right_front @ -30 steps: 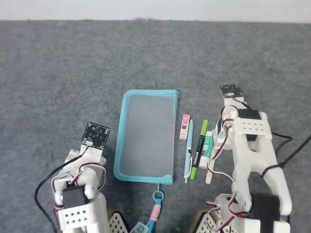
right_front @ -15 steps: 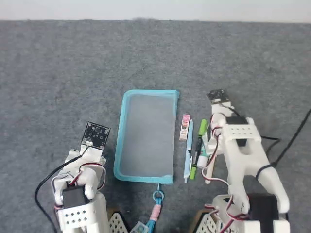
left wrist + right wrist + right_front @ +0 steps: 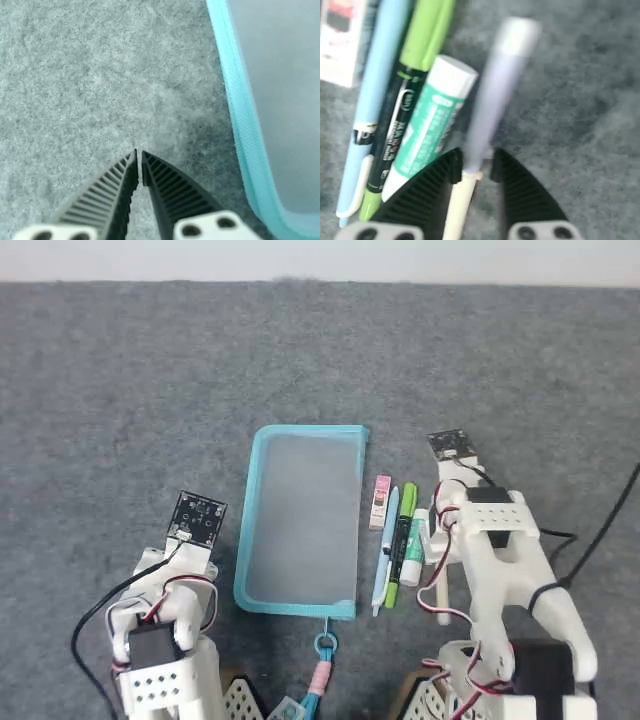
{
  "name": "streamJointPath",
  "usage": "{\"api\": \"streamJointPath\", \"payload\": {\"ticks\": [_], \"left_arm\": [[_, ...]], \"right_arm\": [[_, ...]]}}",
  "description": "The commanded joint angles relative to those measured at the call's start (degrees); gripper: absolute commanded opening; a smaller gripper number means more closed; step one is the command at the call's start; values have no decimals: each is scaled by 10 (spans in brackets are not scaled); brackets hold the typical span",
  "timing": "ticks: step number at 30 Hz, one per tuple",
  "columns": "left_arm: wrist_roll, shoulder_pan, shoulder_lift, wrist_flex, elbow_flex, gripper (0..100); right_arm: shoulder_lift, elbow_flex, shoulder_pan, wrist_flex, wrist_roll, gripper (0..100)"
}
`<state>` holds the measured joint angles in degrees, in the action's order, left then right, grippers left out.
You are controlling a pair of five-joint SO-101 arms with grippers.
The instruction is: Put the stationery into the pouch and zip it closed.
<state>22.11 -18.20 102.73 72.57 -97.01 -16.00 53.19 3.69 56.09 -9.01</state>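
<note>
The right hand (image 3: 475, 161) is closing on the lilac-capped pen (image 3: 495, 90), just beside the glue stick (image 3: 432, 120).

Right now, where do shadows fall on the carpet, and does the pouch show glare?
High view: even, soft light, no glare on the pouch. Left wrist view: dim shadow patch on the carpet between the left gripper and the pouch edge. Right wrist view: the carpet looks darker beside the purple-tipped pen.

The turquoise-edged translucent pouch (image 3: 280, 100) runs off the left wrist view's edge. The cream, lavender-capped stick (image 3: 496, 85) is blurred in the right wrist view; the right arm (image 3: 505, 540) hides part of it from above.
</note>
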Motion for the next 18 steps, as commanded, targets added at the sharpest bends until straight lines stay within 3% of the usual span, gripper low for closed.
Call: {"api": "streamJointPath", "payload": {"ticks": [1,10,18], "left_arm": [[6,-3,4,2,3,11],[6,-3,4,2,3,11],[6,-3,4,2,3,11]], "right_arm": [[-29,-4,-24,-7,11,33],[-30,-42,-80,15,-42,10],[-29,-40,-41,24,-33,20]]}}
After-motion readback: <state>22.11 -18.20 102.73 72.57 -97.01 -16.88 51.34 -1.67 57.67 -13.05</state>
